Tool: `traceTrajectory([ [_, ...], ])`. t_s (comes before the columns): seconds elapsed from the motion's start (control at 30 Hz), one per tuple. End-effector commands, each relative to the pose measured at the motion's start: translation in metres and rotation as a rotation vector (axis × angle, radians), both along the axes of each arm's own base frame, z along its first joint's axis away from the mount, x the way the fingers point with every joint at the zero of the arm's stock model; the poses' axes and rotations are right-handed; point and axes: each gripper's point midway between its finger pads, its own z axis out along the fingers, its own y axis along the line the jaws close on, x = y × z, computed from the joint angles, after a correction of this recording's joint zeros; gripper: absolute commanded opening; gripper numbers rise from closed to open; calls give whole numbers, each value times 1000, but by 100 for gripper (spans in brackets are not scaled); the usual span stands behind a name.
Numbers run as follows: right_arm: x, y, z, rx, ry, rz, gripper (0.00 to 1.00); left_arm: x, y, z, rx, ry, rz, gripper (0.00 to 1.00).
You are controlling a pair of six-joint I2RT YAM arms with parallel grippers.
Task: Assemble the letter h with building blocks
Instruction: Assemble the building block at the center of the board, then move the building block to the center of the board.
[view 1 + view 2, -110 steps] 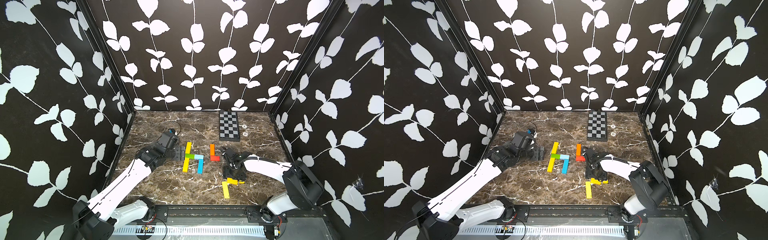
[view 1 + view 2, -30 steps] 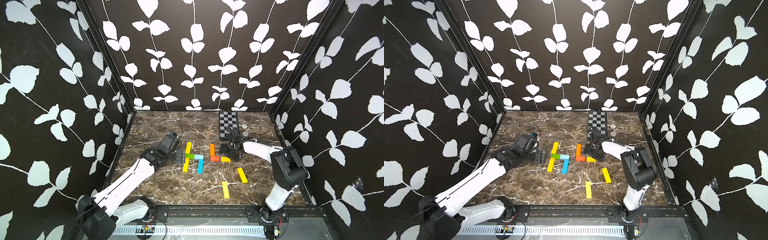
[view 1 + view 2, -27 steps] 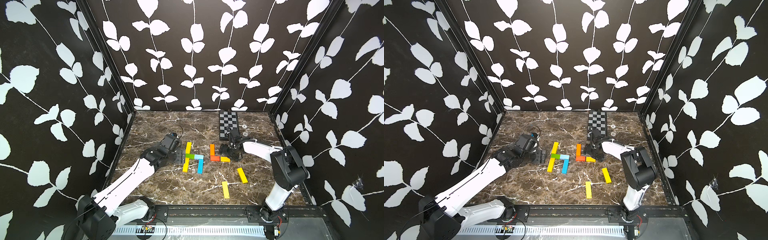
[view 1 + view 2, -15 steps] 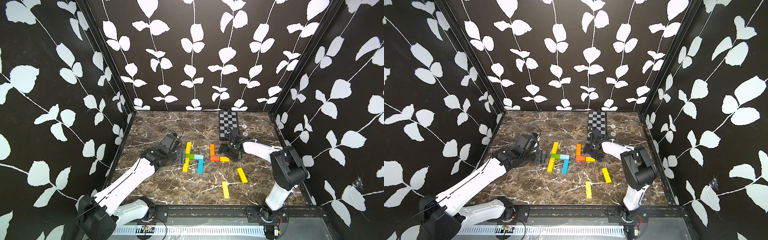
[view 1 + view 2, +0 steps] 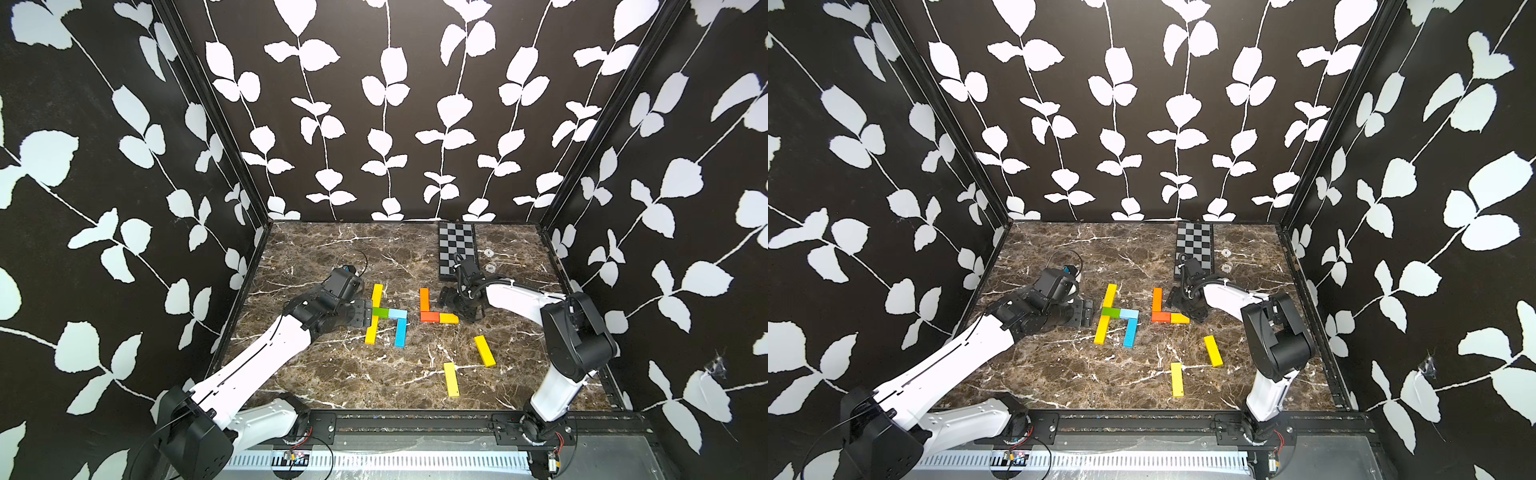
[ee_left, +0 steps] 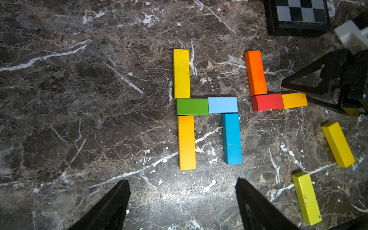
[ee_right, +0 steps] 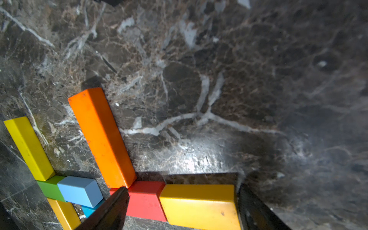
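Blocks (image 5: 430, 316) on counter (image 5: 332, 374): second h lacks a leg.
Loose yellow bars (image 5: 485, 351) are laid roughly front-to-back, nearest the right fingers (image 5: 457, 309), spread empty just by the short yellow block (image 7: 199, 205); left fingers (image 5: 362, 316) likewise spread.

The left arm (image 5: 266, 353) and right arm (image 5: 513, 298) wear white shells between bulky black joints; thin black cables (image 5: 366, 262) loop at the wrists; the fingers (image 6: 111, 207) are black wedges.

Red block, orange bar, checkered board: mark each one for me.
red block (image 6: 266, 102), left wrist view, middle of its top face.
orange bar (image 6: 255, 72), left wrist view, middle of its top face.
checkered board (image 5: 457, 245), a top view, centre of its patterned surface.
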Motion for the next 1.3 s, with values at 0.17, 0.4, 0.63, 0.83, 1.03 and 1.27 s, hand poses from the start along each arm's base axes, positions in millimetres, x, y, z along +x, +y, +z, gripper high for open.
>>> traceTrajectory([
  [0.17,-9,-1,-8,2,40,-30,84,0,2,-5,8,9,1,85],
  [0.4,-8,0,-6,7,36,-41,83,0,2,-6,8,9,0,86],
  [0.63,-10,-15,18,-84,-6,2,84,0,3,-3,8,3,3,86],
  [0.83,-65,-44,58,-361,-36,164,85,0,5,6,6,-17,4,86],
  [1.03,-165,-37,49,-455,21,305,84,2,8,12,16,-38,15,86],
  [1.27,-223,3,-1,-335,72,342,79,1,12,14,9,-45,38,86],
])
